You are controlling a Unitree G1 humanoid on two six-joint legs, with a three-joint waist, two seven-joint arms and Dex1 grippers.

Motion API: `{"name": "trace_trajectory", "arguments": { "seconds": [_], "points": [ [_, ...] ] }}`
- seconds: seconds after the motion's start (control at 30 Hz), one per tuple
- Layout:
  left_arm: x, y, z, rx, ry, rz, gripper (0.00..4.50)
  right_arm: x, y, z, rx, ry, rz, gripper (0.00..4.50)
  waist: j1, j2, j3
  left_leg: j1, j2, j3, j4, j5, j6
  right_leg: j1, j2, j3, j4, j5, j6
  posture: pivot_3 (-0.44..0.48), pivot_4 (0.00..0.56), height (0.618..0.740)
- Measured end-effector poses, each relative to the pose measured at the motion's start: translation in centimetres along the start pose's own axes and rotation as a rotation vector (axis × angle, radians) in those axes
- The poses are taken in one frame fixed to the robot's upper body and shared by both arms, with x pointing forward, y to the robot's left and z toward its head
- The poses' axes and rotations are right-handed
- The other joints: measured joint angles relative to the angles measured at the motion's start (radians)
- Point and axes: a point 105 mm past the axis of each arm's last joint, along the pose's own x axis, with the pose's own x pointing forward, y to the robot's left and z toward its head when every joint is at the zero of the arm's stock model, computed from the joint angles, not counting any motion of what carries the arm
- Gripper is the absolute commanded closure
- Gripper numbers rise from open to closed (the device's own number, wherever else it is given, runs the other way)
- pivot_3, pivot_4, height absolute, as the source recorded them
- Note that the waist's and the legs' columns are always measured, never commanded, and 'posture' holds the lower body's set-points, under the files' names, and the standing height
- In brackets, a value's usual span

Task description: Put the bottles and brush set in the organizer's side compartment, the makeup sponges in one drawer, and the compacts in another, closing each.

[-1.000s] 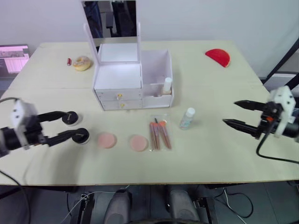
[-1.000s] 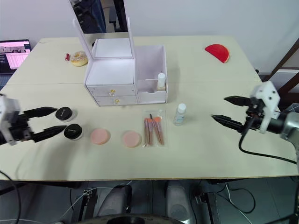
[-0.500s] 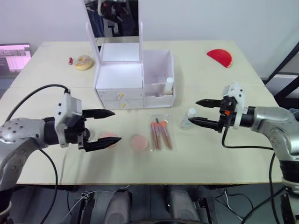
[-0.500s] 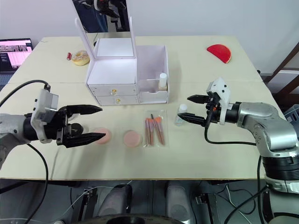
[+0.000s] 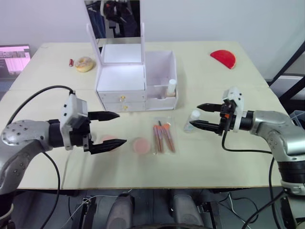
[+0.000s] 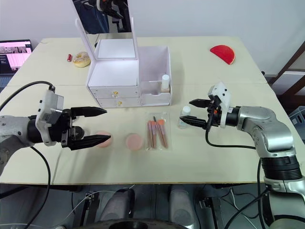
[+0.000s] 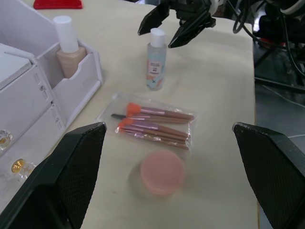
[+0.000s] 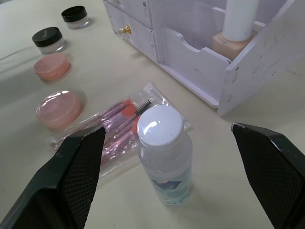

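Left gripper: the black two-fingered left gripper [image 5: 110, 129] sits at the lower left of the left eye view, fingers spread wide, holding nothing — it hovers over the table near the sponges.
Compacts: two round black-lidded clear compacts [image 8: 46, 38] lie on the pale wooden table [image 5: 214, 157]; in the right wrist view they sit in the upper left, one beside the other.
Sponges: two round pink makeup sponges, one [image 5: 141, 145] just left of centre in the left eye view, the other [image 8: 51, 66] partly behind the left gripper's fingers.
Organizer: the white plastic organizer with a tilted mirror [image 5: 136, 81] stands at upper centre; its two small drawers with gold knobs [image 5: 121, 102] are shut.
Foundation bottle: a beige bottle with a white cap [image 5: 170, 88] stands upright in the organizer's open side compartment.
Brush set: a clear packet of pink-handled, orange-tipped brushes [image 5: 163, 137] lies flat at centre, between the sponge and the clear bottle.
Clear bottle: a small clear plastic bottle with a white cap [image 5: 192, 120] stands upright on the table right of the brush set, outside the organizer.
Right gripper: the black two-fingered right gripper [image 5: 200, 117] is at centre right, fingers spread — one on each side of the clear bottle's top, not touching it.
Red object: a red half-round piece [image 5: 223, 58] lies at the upper right.
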Motion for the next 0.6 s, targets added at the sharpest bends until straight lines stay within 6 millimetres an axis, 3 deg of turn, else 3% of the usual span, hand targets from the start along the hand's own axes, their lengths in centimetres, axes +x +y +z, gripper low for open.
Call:
{"name": "trace_trajectory", "arguments": {
  "seconds": [0.03, 0.13, 0.33, 0.6],
  "points": [
    [0.00, 0.02, 0.00, -0.001, 0.000, 0.002, 0.00, 0.04, 0.02, -0.01, 0.000, -0.001, 0.001, 0.02, 0.000, 0.000, 0.000, 0.000, 0.000, 0.000, 0.000, 0.000, 0.000, 0.000, 0.000, 0.000, 0.000, 0.000, 0.000, 0.000, 0.150, 0.739],
    [-0.01, 0.03, -0.09, -0.004, 0.002, 0.006, 0.00, 0.08, 0.01, -0.05, 0.002, -0.002, 0.001, 0.88, 0.000, 0.000, 0.000, 0.000, 0.000, 0.000, 0.000, 0.000, 0.000, 0.000, 0.000, 0.000, 0.000, 0.000, 0.000, 0.000, 0.150, 0.739],
    [-0.05, -0.03, -0.36, -0.015, 0.006, 0.008, 0.00, 0.14, 0.01, -0.05, 0.002, -0.005, 0.001, 3.81, 0.000, 0.000, 0.000, 0.000, 0.000, 0.000, 0.000, 0.000, 0.000, 0.000, 0.000, 0.000, 0.000, 0.000, 0.000, 0.000, 0.150, 0.739],
    [-0.07, -0.05, -0.49, -0.020, 0.008, 0.008, 0.00, 0.15, -0.02, -0.04, -0.003, -0.005, -0.003, 3.84, 0.000, 0.000, 0.000, 0.000, 0.000, 0.000, 0.000, 0.000, 0.000, 0.000, 0.000, 0.000, 0.000, 0.000, 0.000, 0.000, 0.150, 0.739]
  ]
}}
